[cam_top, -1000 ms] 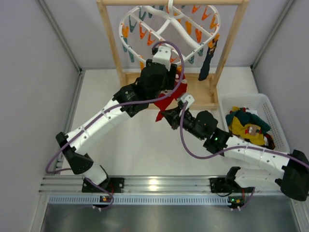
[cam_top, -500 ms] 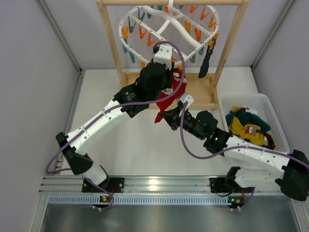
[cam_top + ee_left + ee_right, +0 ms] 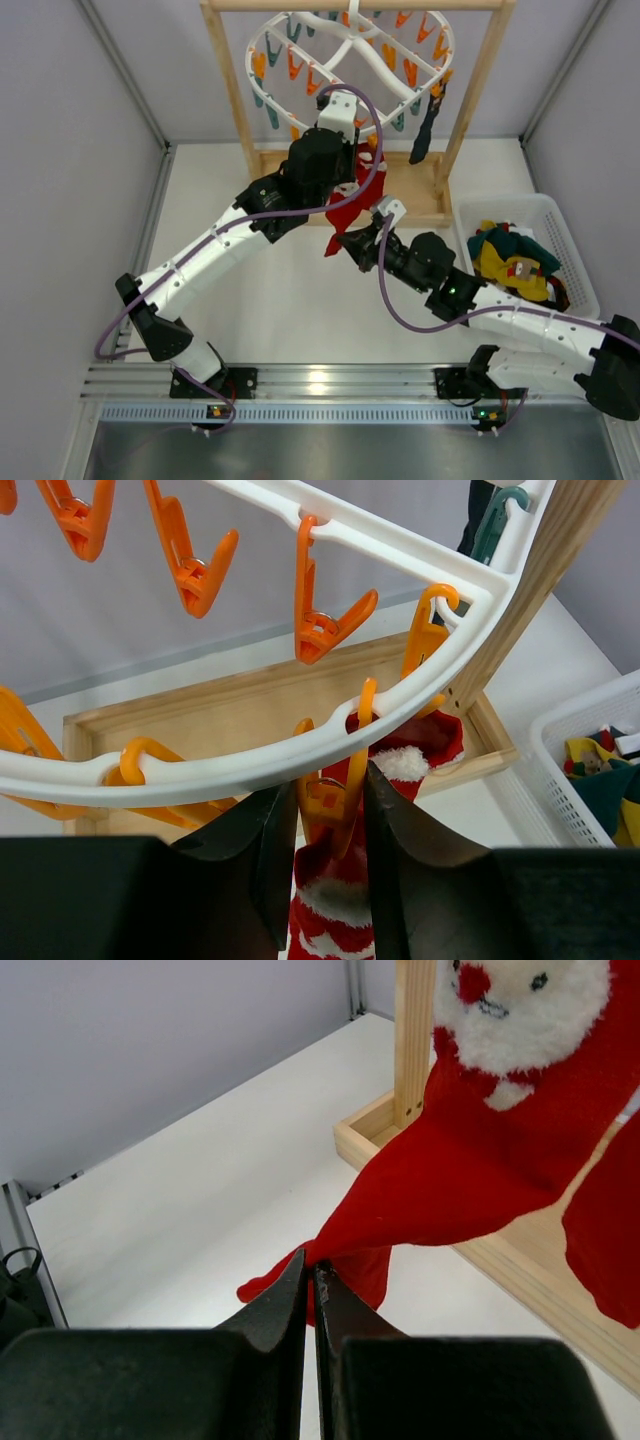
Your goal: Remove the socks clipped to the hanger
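Observation:
The white ring hanger [image 3: 256, 62] hangs from the wooden stand, fringed with orange and teal clips. A red sock with white marks [image 3: 346, 211] hangs from an orange clip [image 3: 336, 798] under the ring [image 3: 250, 763]. My left gripper [image 3: 328, 780] is shut on that clip, one finger on each side, with the red sock [image 3: 335, 925] dangling below. My right gripper [image 3: 311, 1262] is shut on the toe of the red sock [image 3: 470, 1170] and holds it out toward the table front. A black sock [image 3: 428, 124] stays clipped at the ring's right side.
The wooden stand's post [image 3: 478, 90] and base frame [image 3: 425, 205] sit at the back of the table. A white basket [image 3: 562, 240] at the right holds several loose socks [image 3: 510, 258]. Grey walls close in both sides.
My left gripper's jaws have closed onto the orange clip. My right gripper has barely moved, still holding the sock's toe.

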